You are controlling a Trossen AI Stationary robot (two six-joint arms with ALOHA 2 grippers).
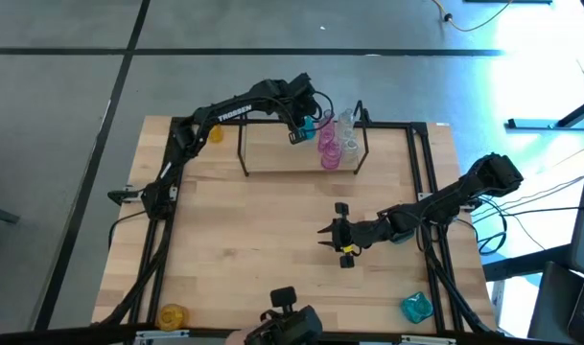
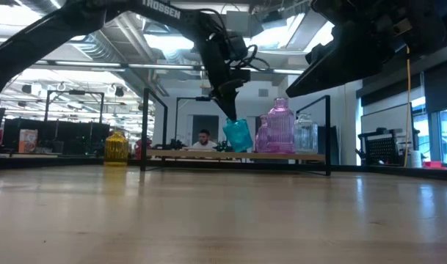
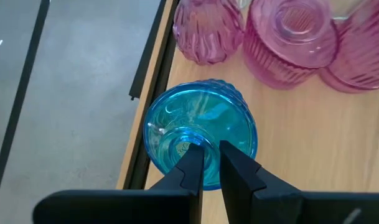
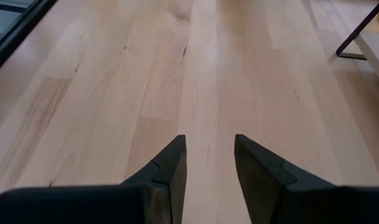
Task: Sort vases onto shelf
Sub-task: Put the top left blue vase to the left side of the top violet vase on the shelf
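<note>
Light-wood worktop: left pincer grips the blue vase's rim, seemingly tilted above the shelf, pink vases beside. Next: lower, release. Right pincer idles half-open, empty.

The vase in the left claw is translucent teal-blue. Beside it stand ribbed pink vases and clear ones. Yellow vases and a second teal-blue vase sit on the pale wood surface. Both claws are black.
</note>
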